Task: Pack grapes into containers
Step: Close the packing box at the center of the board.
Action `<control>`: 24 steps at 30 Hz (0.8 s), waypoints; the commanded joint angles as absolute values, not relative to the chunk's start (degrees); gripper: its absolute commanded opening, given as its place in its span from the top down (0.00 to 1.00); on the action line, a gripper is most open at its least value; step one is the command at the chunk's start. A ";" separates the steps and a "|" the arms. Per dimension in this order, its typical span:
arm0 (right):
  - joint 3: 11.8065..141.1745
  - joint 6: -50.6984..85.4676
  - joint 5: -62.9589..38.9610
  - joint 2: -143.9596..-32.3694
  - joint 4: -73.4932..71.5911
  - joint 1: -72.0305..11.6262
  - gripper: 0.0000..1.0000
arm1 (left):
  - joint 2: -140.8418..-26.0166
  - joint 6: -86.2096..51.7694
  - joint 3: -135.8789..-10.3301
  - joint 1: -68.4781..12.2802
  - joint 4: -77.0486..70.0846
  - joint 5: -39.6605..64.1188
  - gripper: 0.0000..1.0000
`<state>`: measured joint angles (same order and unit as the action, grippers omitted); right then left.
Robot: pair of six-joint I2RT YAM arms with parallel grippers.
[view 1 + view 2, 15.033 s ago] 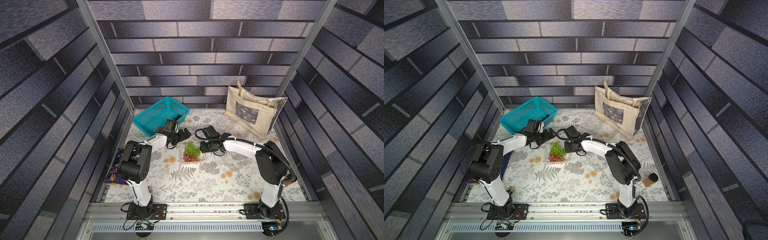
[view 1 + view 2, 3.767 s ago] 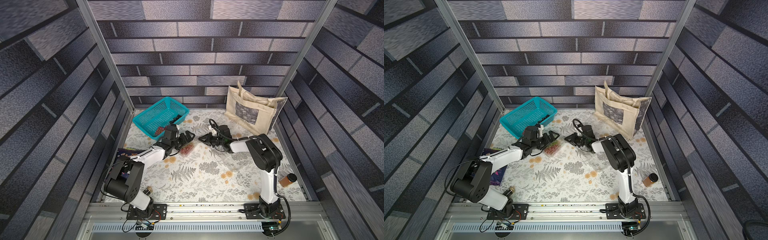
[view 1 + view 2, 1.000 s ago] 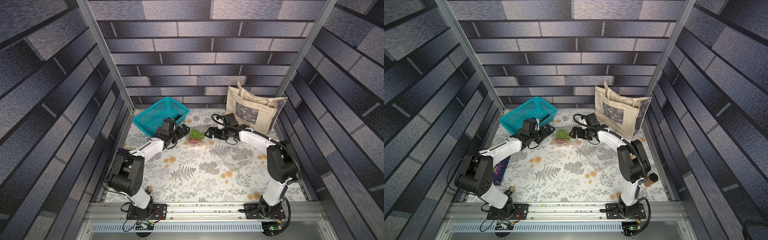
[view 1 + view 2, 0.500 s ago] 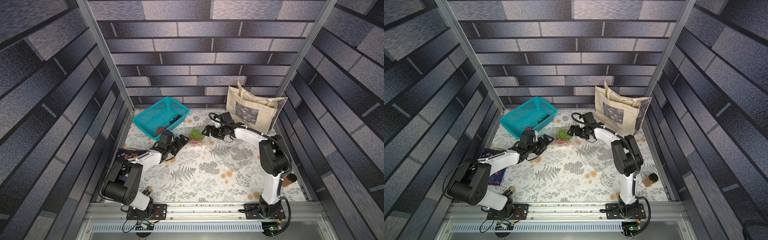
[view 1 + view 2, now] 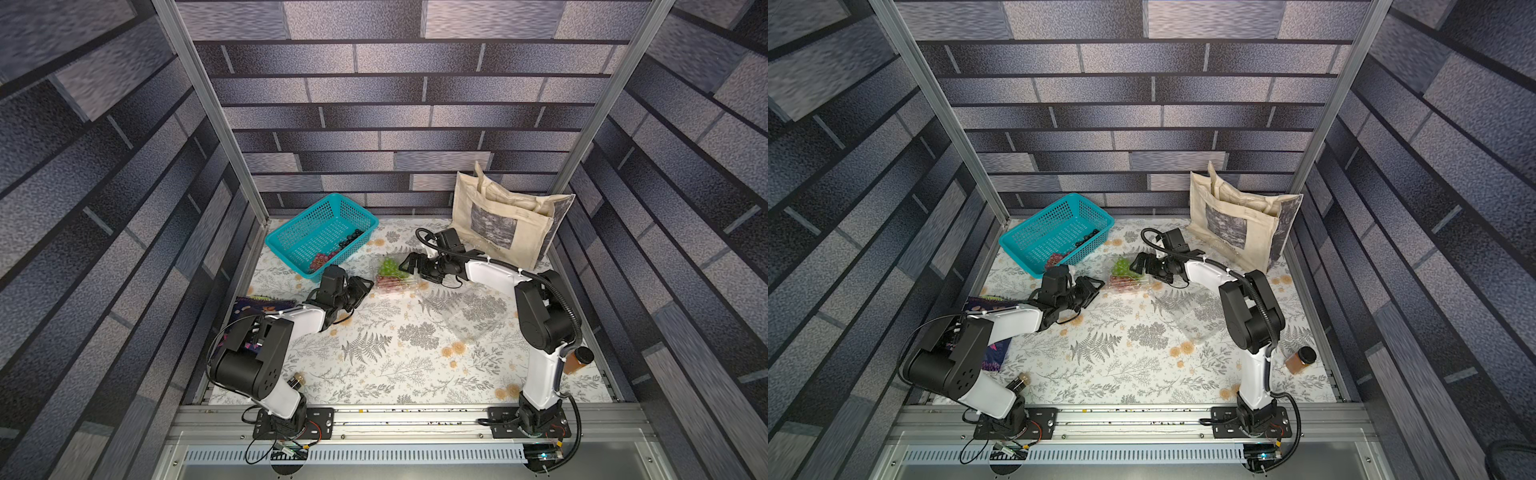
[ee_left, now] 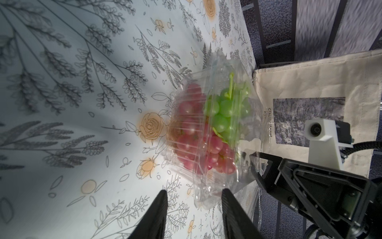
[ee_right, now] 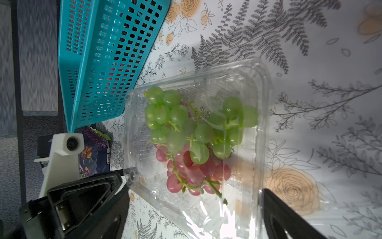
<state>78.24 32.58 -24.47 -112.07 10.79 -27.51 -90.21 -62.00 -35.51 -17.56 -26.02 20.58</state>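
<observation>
My left end effector is partly open. Its two dark fingers stand apart with bare worktop showing between them. One corner of a clear plastic clamshell container reaches into that gap, and nothing is clamped. My right end effector faces it from the right side of the container. Its fingers are spread wide and straddle that end of the box. I cannot tell whether they press on its walls. The container sits on the floral-patterned worktop between my two end effectors, towards the far side and roughly at the middle. Inside it, a bunch of green grapes lies against a bunch of red grapes. The clear lid is down over the fruit, but I cannot tell whether it is snapped shut. Just beyond the container to the far left is a teal perforated basket. It holds another red bunch and a dark bunch. A second clear container lies empty on the worktop, nearer and to the right. A beige cloth tote bag leans in the far right corner. A dark printed snack packet lies at the left edge beside my left arm. A small brown jar with a black lid stands at the right edge near my right arm.
</observation>
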 commanded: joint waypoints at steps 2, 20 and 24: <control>77.86 33.61 -24.30 -111.81 9.75 -27.95 0.00 | -90.48 -61.97 -34.20 -17.89 -28.89 19.67 0.58; 77.28 33.97 -23.76 -112.42 9.93 -29.09 0.00 | -94.50 -62.14 -35.06 -18.17 -32.67 19.68 0.64; 77.08 34.06 -23.78 -112.73 9.79 -29.50 0.00 | -95.18 -62.18 -35.10 -18.37 -33.29 19.61 0.66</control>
